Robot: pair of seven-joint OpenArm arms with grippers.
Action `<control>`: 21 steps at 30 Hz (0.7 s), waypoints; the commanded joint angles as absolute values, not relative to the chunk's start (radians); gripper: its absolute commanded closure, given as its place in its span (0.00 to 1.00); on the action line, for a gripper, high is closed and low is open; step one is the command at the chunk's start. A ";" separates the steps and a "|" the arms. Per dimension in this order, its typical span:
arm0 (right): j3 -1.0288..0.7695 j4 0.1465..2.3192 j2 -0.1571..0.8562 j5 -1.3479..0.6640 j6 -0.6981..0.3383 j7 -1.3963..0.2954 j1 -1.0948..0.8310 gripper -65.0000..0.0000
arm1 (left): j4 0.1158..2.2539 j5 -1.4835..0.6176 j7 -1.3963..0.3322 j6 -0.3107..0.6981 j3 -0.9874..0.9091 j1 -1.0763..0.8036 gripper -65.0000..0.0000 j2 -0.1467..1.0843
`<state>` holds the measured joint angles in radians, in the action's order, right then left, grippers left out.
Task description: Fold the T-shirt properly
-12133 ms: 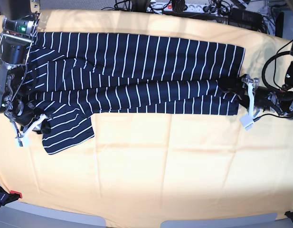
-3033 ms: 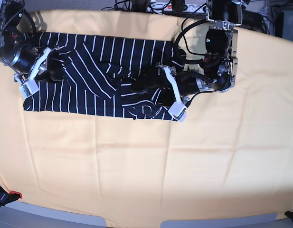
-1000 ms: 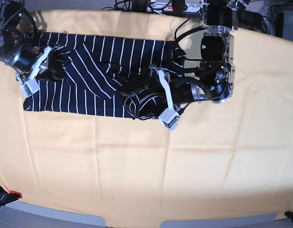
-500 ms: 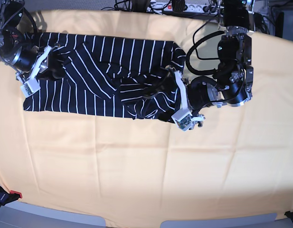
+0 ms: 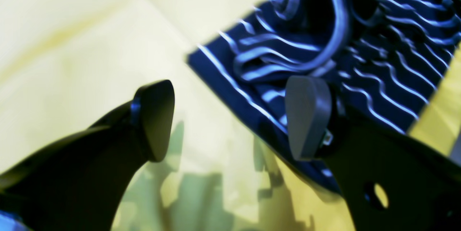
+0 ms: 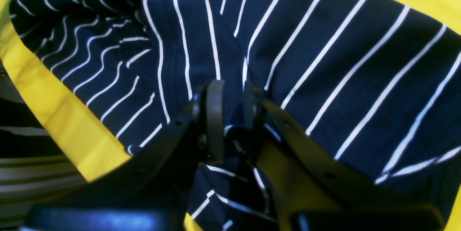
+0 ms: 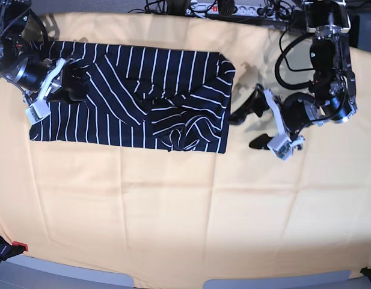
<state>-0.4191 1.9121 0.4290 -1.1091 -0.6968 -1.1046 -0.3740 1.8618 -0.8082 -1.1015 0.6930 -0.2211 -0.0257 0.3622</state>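
base view: high above the table cloth (image 7: pixel 173 211), looking straight down, far enough to take in the whole T-shirt (image 7: pixel 131 96).
left wrist view: close and low, looking past its own fingers (image 5: pixel 155 119) at the T-shirt's edge.
right wrist view: very near, over the T-shirt's fabric.
shared: the T-shirt, in all three.

A creased yellow-orange table cloth (image 7: pixel 173 211) covers the worktop. Black cables (image 7: pixel 167 6) and a white power strip (image 7: pixel 233 8) lie beyond its far edge.
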 commanded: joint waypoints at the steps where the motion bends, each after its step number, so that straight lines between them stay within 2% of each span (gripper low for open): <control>1: -0.426 1.930 0.444 -1.134 -0.698 -1.085 -0.369 0.81 | 1.879 -0.831 -1.077 0.698 -0.225 -0.017 0.24 0.376; 8: -0.426 1.930 0.443 -1.150 -0.698 -1.086 -0.369 0.81 | 1.877 -0.783 -1.013 0.698 -0.163 -0.022 0.24 0.380; 17: -0.426 1.930 0.443 -1.149 -0.698 -1.088 -0.369 0.81 | 1.876 -0.396 -0.801 0.698 0.078 -0.019 0.24 0.380; 21: -0.426 1.930 0.443 -1.150 -0.698 -1.102 -0.369 0.81 | 1.876 -0.332 -0.735 0.654 0.099 -0.019 0.24 0.379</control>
